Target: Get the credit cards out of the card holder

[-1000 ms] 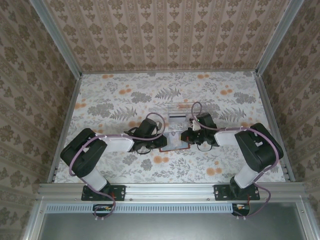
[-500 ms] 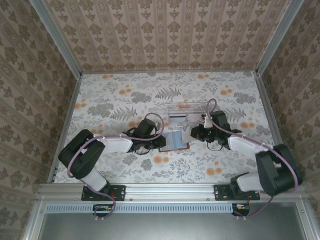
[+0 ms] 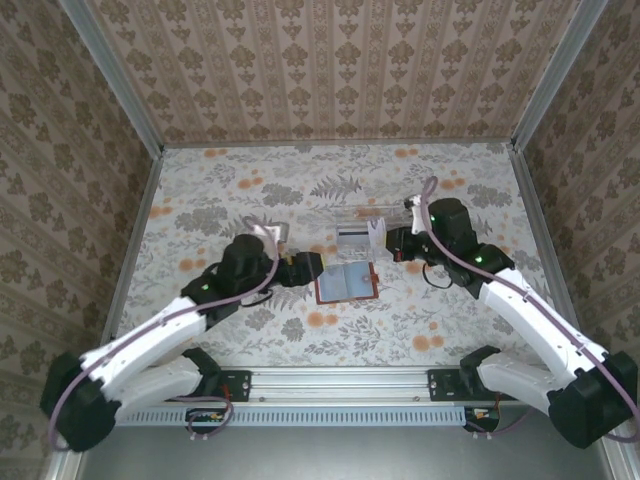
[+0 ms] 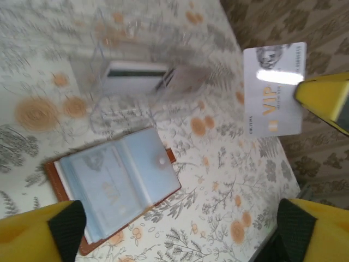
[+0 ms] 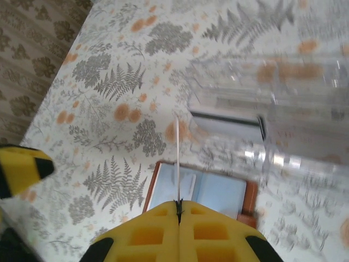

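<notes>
right claw (image 3: 390, 243) stays clamped on a white credit card (image 3: 376, 232), now lifted off the card holder (image 3: 346, 284) to the clear tray (image 3: 352, 216) just beyond. left claw (image 3: 306, 265) has sprung wide and drawn back left of the holder, which lies open on the table (image 3: 440, 300).

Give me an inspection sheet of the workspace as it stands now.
Surface: floral table, nothing spilled.
Job's things: card holder lies open, flat on the table; one credit card held upright in the air; second card inside the clear tray.
Clutter: nothing seen.
Grippers: left gripper open, holding nothing, beside the holder; right gripper shut on the credit card.
Cables: lilac cables run along both arms.
Surroundings: patterned walls, metal frame rail.
</notes>
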Controlling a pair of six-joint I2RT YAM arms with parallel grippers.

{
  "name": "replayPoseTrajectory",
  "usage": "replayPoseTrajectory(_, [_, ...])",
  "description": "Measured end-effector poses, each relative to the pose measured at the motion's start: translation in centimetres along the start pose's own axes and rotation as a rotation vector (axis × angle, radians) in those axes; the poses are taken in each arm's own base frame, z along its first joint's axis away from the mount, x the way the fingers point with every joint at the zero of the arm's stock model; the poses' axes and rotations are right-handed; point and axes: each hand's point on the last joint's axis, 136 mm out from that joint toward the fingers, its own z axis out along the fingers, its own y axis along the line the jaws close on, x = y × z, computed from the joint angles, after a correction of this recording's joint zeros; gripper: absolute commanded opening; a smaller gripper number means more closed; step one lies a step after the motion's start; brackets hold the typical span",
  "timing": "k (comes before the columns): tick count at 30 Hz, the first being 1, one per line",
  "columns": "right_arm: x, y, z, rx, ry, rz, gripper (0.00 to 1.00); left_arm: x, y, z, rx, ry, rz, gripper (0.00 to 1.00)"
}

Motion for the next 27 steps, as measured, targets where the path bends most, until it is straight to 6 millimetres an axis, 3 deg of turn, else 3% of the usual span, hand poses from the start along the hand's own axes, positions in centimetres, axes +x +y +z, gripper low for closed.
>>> replayPoseTrajectory(4, [-0.8, 2.1, 1.0, -0.005, 0.005, -0.180, 0.00, -0.6, 0.8, -3.6, -0.024, -0.096, 0.005, 1.00])
replayPoseTrajectory(11, [1.1, 3.8, 3.9, -0.032, 0.064, -0.522, 0.00, 0.7, 4.1, -7.3, -0.102, -0.193, -0.016, 1.00])
replayPoseTrajectory(20, [2.0, 3.0, 8.8, -0.037, 0.168, -0.945, 0.00, 1.9, 5.8, -7.8, -0.147, -0.191, -0.034, 1.00])
replayPoseTrajectory(27, [3.5, 0.7, 11.5, -0.041, 0.260, -1.182, 0.00, 2.2, 6.1, -7.7, -0.151, -0.183, -0.036, 1.00])
